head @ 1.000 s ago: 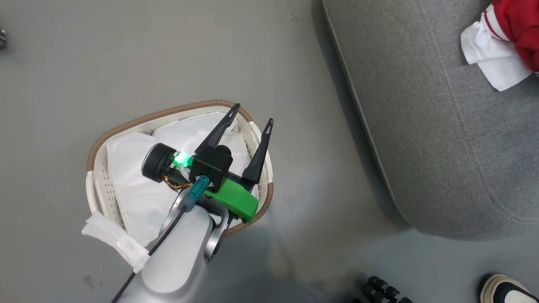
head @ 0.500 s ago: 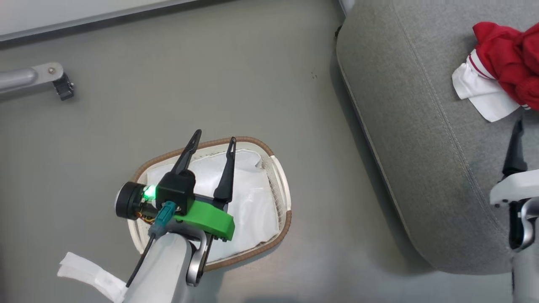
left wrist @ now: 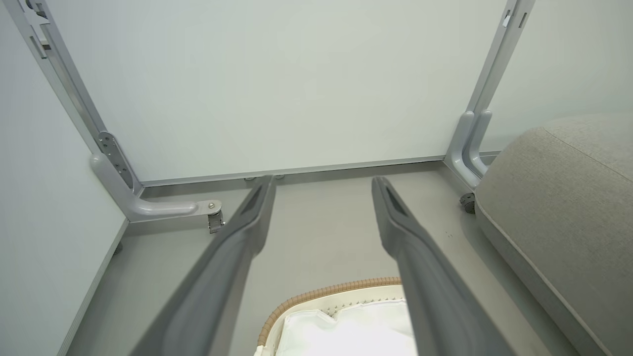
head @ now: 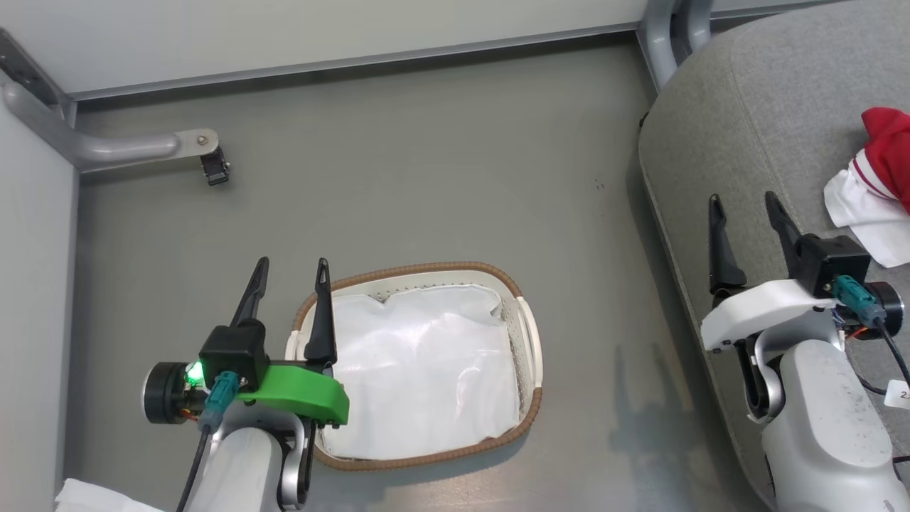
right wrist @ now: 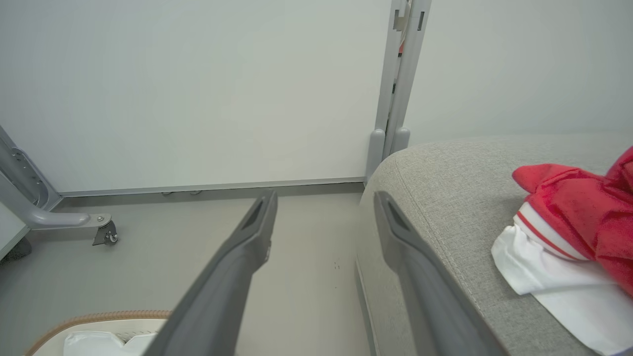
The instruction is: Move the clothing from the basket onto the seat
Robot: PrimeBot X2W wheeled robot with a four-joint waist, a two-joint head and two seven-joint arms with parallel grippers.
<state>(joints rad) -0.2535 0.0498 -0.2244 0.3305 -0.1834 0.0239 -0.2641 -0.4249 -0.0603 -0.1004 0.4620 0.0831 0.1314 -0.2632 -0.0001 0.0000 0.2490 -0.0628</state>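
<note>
Clothing lies on the seat in the head view, just right of the right gripper, the nearer one, spread and empty. The left gripper, also spread and empty, hangs beside the basket. Right wrist view: clothing lies right of its fingers. Left wrist view: basket below.

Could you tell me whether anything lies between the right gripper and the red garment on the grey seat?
Nothing visible does. Only bare upholstery of the large grey fabric seat separates the open right gripper from the bright red garment with white sleeves.
</note>
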